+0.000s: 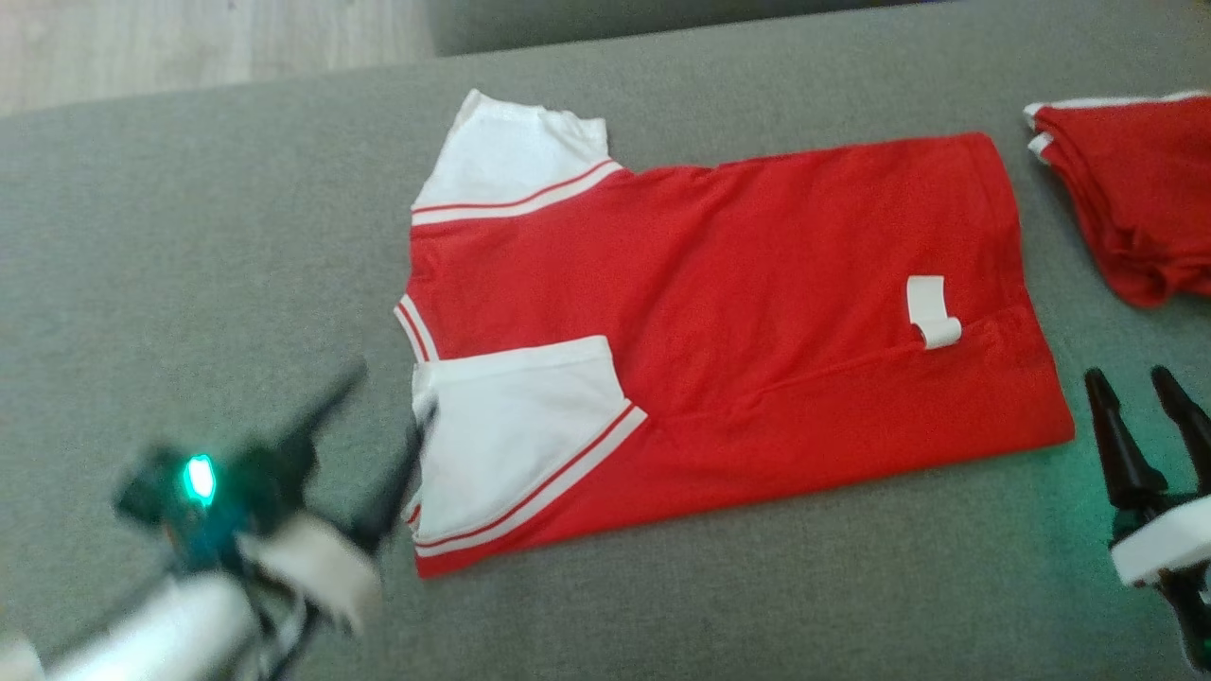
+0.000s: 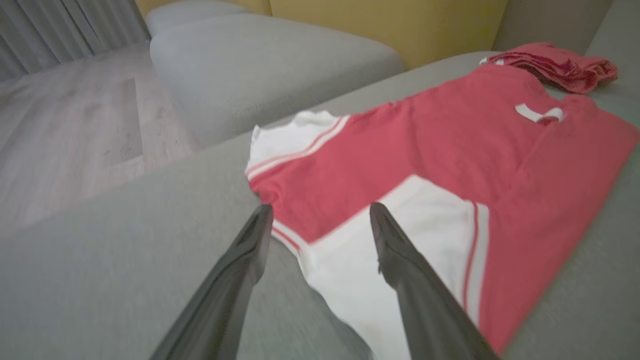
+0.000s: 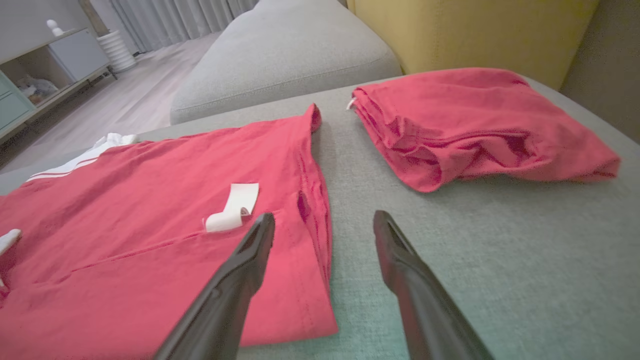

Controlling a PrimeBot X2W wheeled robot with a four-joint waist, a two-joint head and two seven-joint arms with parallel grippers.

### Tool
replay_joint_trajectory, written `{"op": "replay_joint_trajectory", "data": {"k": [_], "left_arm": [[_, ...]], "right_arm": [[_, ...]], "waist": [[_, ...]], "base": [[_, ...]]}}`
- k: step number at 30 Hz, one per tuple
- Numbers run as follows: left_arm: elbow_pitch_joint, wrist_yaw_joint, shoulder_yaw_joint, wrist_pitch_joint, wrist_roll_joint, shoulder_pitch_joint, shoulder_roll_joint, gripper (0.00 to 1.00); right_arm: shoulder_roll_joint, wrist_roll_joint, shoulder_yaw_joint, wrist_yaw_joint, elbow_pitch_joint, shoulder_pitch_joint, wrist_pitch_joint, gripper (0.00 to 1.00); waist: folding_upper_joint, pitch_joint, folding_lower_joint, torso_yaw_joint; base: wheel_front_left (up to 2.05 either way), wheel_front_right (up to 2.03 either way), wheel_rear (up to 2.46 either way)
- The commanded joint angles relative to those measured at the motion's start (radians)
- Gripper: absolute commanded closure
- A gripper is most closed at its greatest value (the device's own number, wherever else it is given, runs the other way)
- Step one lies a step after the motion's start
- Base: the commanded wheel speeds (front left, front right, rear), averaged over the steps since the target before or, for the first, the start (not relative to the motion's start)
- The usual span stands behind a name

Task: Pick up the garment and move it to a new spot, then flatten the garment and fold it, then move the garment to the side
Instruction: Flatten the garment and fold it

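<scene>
A red short-sleeved cotton shirt with white sleeves and red-and-white striped trim (image 1: 719,322) is seen spread flat on a grey woven upholstered surface (image 1: 189,236). Its sleeves are turned to the left and its hem to the right. The near sleeve is folded in over the red body, and the far sleeve is laid out beyond the shoulder line. A small curled white label (image 1: 932,312) is seen on the red cloth near the hem.

The left gripper (image 1: 393,390) is blurred in the head view and is placed at the near left of the shirt, beside the folded sleeve. Its two dark fingers are spread wide and nothing is gripped between them. In the left wrist view one finger is seen over the white sleeve and the other over the grey surface; whether the cloth is touched cannot be told.

The right gripper (image 1: 1129,374) is held just off the near right corner of the hem, over bare grey fabric. Its fingers are likewise parted and nothing is held.

A second, folded red garment (image 1: 1135,199) is laid apart at the far right.
</scene>
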Motion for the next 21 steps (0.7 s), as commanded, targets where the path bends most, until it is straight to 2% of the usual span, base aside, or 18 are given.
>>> {"op": "replay_joint_trajectory", "data": {"k": [1, 4, 9, 11, 13, 17, 21], "left_arm": [[-0.03, -0.014, 0.063, 0.015, 0.007, -0.095, 0.044, 0.0], [-0.002, -0.096, 0.079, 0.104, 0.011, -0.249, 0.062, 0.0], [0.133, -0.257, 0.102, 0.282, -0.045, -0.507, 0.047, 0.0], [0.209, -0.305, 0.107, 0.36, -0.069, -0.598, 0.037, 0.0], [0.289, -0.336, 0.11, 0.439, -0.101, -0.674, 0.024, 0.0], [0.426, -0.369, 0.107, 0.594, -0.159, -0.787, 0.012, 0.0], [0.502, -0.384, 0.098, 0.672, -0.172, -0.87, 0.013, 0.0]], "right_arm": [[-0.023, -0.013, -0.001, -0.001, -0.037, -0.009, 0.005, 0.0], [-0.006, -0.041, -0.014, -0.001, -0.093, -0.029, 0.027, 0.0], [0.018, -0.079, -0.027, -0.001, -0.169, -0.069, 0.057, 0.0], [0.023, -0.087, -0.025, -0.001, -0.193, -0.087, 0.065, 0.0], [0.03, -0.093, -0.017, -0.001, -0.212, -0.104, 0.07, 0.0], [0.051, -0.1, -0.012, -0.001, -0.22, -0.138, 0.069, 0.0], [0.071, -0.104, -0.001, -0.001, -0.208, -0.163, 0.055, 0.0]], "waist": [[0.0, 0.024, 0.0, -0.014], [0.0, 0.071, 0.0, -0.036], [0.0, 0.152, 0.0, -0.081], [0.0, 0.184, 0.0, -0.102], [0.0, 0.213, 0.0, -0.124], [0.0, 0.26, 0.0, -0.166], [0.0, 0.301, 0.0, -0.199]], "base": [[0.0, 0.0, 0.0], [0.0, 0.0, 0.0], [0.0, 0.0, 0.0], [0.0, 0.0, 0.0], [0.0, 0.0, 0.0], [0.0, 0.0, 0.0], [0.0, 0.0, 0.0]]}}
